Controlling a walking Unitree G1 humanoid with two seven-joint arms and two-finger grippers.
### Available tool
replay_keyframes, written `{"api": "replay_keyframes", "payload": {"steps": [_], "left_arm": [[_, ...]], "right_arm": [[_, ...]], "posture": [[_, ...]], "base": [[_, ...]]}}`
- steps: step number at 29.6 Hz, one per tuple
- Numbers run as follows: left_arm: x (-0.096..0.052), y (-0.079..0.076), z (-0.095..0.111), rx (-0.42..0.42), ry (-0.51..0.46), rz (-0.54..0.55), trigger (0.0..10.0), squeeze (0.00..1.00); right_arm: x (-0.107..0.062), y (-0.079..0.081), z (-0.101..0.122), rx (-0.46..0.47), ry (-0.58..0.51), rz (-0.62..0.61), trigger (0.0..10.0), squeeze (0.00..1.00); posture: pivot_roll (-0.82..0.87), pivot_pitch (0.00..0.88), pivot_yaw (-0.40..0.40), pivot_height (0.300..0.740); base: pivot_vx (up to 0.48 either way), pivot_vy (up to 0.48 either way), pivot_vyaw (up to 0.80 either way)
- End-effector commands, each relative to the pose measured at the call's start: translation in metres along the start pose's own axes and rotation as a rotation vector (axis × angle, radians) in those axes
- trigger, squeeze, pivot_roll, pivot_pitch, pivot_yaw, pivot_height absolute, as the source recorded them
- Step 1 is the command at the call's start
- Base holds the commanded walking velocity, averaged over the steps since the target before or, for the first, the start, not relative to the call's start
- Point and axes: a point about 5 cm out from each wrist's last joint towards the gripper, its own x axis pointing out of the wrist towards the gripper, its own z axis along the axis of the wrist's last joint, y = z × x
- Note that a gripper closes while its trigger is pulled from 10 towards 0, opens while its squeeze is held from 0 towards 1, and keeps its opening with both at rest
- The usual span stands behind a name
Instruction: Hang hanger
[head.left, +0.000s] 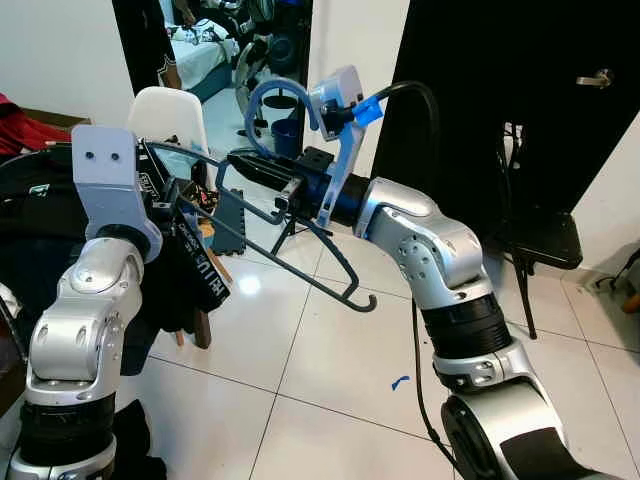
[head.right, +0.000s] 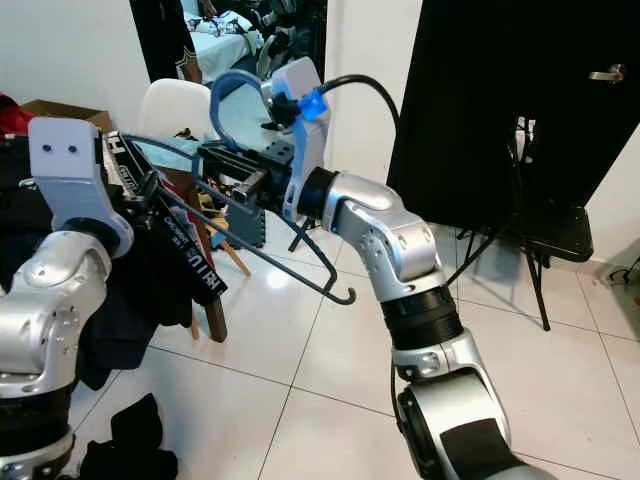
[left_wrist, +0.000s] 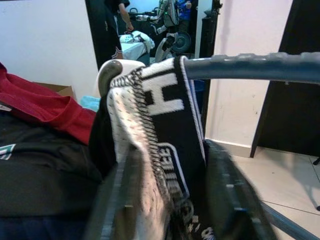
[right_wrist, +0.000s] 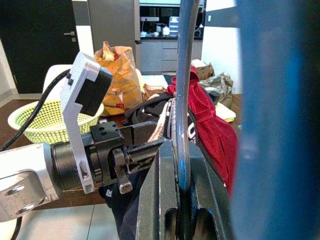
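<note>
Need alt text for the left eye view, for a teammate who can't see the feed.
One gripper holds a dark hanger over a white tiled floor, its hook hanging free: the right gripper grips the bar, the left gripper is open around the end draped with a black scarf. A white chair stands behind.

The black-and-white scarf (left_wrist: 165, 145) bears a large "H"; smaller letters below are perhaps "EE".
</note>
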Motion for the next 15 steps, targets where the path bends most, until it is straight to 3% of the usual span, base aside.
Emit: {"api": "replay_keyframes", "payload": {"steps": [1,7,12,15], "left_arm": [[0.001,0.006,-0.010,0.023,0.046,0.029,0.0,0.00],[0.002,0.014,-0.001,0.055,0.019,0.063,0.0,0.00],[0.001,0.010,0.012,0.074,-0.036,0.025,0.0,0.00],[0.000,0.002,0.030,0.132,-0.103,-0.053,0.0,0.00]], "right_arm": [[0.001,0.002,0.018,-0.022,-0.068,0.019,10.0,0.00],[-0.002,-0.003,0.016,-0.026,-0.057,-0.003,10.0,0.00],[-0.001,-0.007,0.010,-0.033,-0.018,-0.036,10.0,0.00],[-0.001,-0.020,-0.004,-0.051,0.078,-0.144,10.0,0.00]], "posture": [[-0.01,0.000,-0.046,0.740],[-0.01,0.000,-0.050,0.740],[-0.01,0.000,-0.053,0.740],[0.00,0.000,-0.057,0.740]], "base": [[0.000,0.000,0.00],[0.000,0.000,0.00],[0.000,0.000,0.00],[0.000,0.000,0.00]]}}
